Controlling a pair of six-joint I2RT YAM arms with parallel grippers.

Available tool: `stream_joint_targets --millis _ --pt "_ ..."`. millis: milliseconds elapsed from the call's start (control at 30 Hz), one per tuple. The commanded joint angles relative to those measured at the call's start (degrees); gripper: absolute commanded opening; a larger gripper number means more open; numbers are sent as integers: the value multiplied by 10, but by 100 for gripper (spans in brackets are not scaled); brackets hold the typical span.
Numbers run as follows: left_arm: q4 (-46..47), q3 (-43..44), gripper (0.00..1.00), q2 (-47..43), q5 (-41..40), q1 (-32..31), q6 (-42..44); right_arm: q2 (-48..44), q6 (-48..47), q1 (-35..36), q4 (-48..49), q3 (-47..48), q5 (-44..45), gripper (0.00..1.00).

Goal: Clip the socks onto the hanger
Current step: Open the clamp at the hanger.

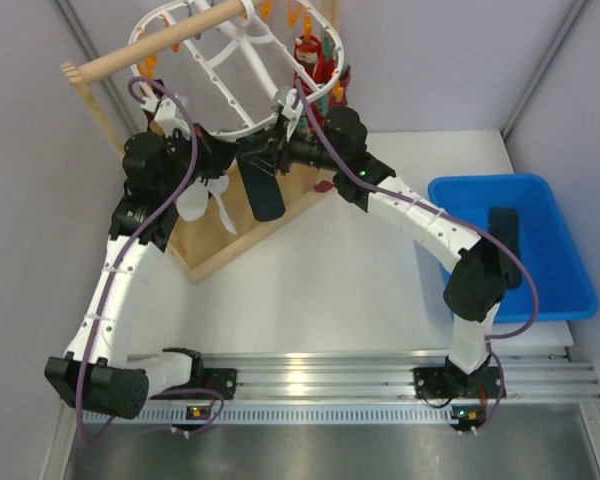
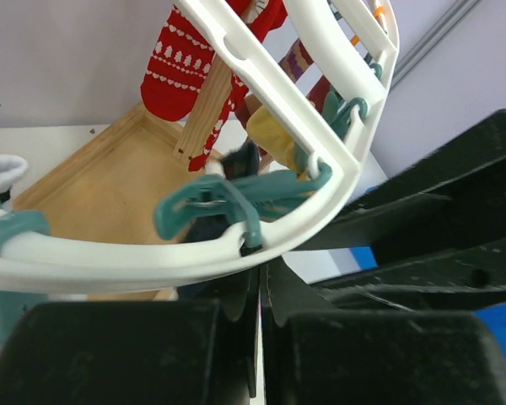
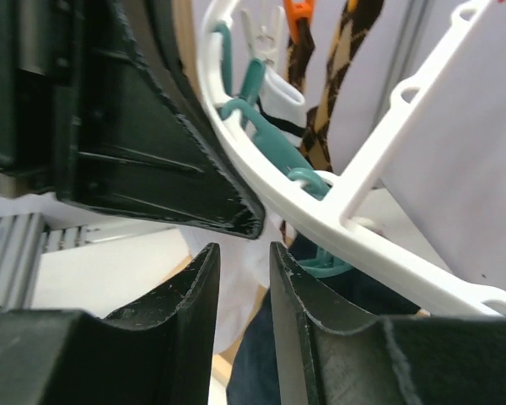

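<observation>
The white oval hanger (image 1: 223, 62) hangs tilted from a wooden rod, with orange and teal clips on its rim. A dark navy sock (image 1: 264, 195) hangs from its near rim, next to a white sock (image 1: 194, 203). My left gripper (image 2: 266, 274) is shut just under the rim (image 2: 110, 261), below a teal clip (image 2: 228, 201); I see nothing between its fingers. My right gripper (image 3: 243, 253) faces it from the other side with a narrow empty gap, beside the rim (image 3: 320, 207) and above the navy sock (image 3: 261, 363). Both grippers meet at the rim, left (image 1: 248, 152) and right (image 1: 276, 150).
Red patterned socks (image 2: 173, 67), a yellow sock (image 2: 274, 131) and a brown argyle sock (image 3: 337, 84) hang from other clips. The rod (image 1: 150, 50) stands on a wooden base (image 1: 220, 245). A blue bin (image 1: 540, 200) sits at the right.
</observation>
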Motion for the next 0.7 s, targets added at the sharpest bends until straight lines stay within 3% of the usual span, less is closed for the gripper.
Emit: stream_joint_targets --millis 0,267,467,667 --pt "19 29 0 -4 -2 -2 13 4 -47 2 17 10 70 30" --pt "6 7 0 -32 -19 -2 33 25 -63 1 22 12 103 36" --pt "-9 -30 26 -91 -53 25 4 31 -61 -3 33 15 135 36" --pt "-32 -43 37 -120 -76 50 -4 37 -58 -7 42 22 193 37"
